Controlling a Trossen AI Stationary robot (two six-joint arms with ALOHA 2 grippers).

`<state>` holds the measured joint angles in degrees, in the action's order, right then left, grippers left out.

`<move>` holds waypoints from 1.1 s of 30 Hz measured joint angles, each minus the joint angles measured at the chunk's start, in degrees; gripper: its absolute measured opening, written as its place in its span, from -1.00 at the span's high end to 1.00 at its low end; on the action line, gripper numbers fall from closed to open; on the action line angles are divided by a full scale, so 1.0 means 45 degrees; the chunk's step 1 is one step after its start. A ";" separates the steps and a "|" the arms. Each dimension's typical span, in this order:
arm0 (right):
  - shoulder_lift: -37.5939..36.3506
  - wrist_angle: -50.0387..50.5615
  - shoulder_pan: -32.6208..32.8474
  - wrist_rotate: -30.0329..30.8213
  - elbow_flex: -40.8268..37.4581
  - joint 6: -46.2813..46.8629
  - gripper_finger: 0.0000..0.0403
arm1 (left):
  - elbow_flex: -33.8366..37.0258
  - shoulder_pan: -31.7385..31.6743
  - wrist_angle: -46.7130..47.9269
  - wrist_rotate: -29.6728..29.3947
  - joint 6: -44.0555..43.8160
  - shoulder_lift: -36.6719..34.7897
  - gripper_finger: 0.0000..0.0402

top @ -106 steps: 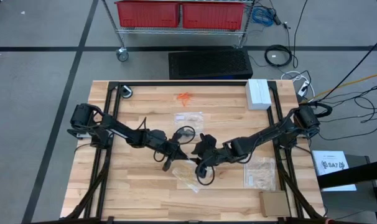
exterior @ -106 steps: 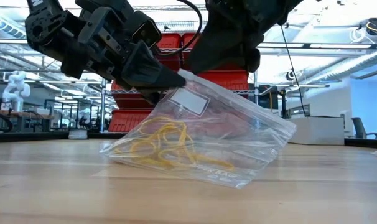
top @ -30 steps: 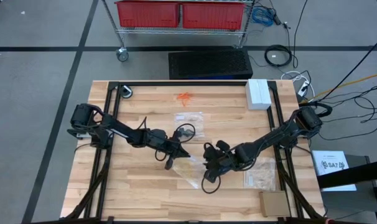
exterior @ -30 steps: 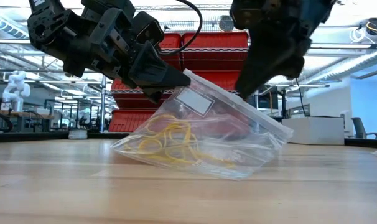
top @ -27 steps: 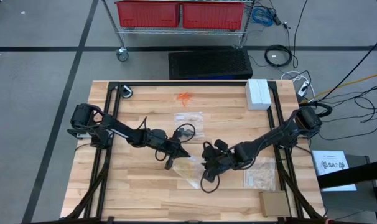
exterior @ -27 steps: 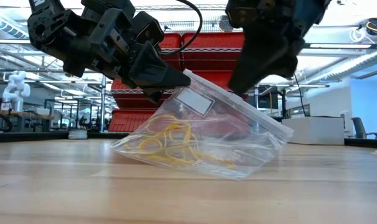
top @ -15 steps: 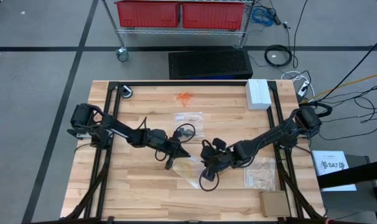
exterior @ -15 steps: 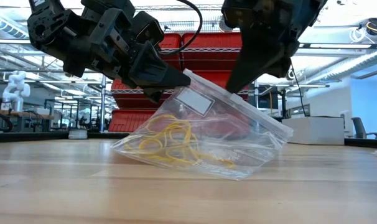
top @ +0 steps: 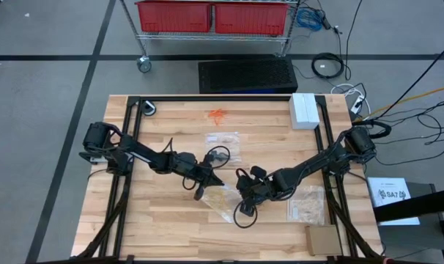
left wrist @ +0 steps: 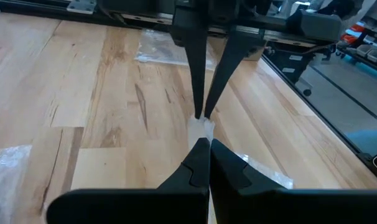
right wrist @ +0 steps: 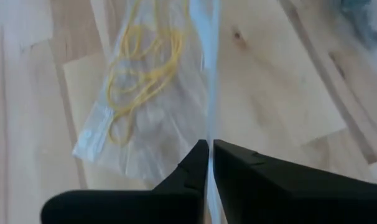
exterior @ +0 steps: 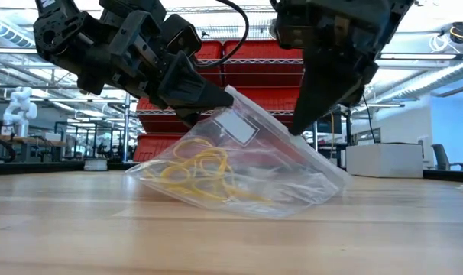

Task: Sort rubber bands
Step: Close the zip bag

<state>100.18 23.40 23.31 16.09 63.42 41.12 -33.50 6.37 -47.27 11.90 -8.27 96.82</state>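
Moving in and snapping closed, the right gripper (exterior: 296,131) now pinches the top edge of a clear zip plastic bag (exterior: 247,179) holding thin yellow rubber bands (exterior: 193,172); the left gripper (exterior: 228,93) clamps that edge's other end, bag slung between them over the wooden table (exterior: 79,229).

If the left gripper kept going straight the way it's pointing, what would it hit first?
Probably the right gripper. The left gripper is shut on the edge of the clear bag, and the right gripper's fingertips pinch that same edge directly ahead, very close.
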 joint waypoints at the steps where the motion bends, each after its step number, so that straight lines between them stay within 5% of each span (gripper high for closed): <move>1: 0.0000 0.0125 0.0050 -0.0077 0.0000 0.0096 0.93 | 0.0000 0.0000 -0.0005 0.0000 0.0002 0.0000 0.99; 18: -0.0027 0.1593 0.0727 -0.0070 -0.0010 0.1645 0.91 | 0.0000 -0.0005 -0.0078 0.0000 0.0000 0.0000 0.99; 33: -0.0146 0.1587 0.0734 0.0745 -0.0010 0.1857 0.24 | 0.0000 -0.0005 -0.0005 0.0000 -0.0009 0.0000 0.99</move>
<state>99.53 30.55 26.61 19.44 63.37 49.48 -33.50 6.35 -47.29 11.90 -8.32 96.82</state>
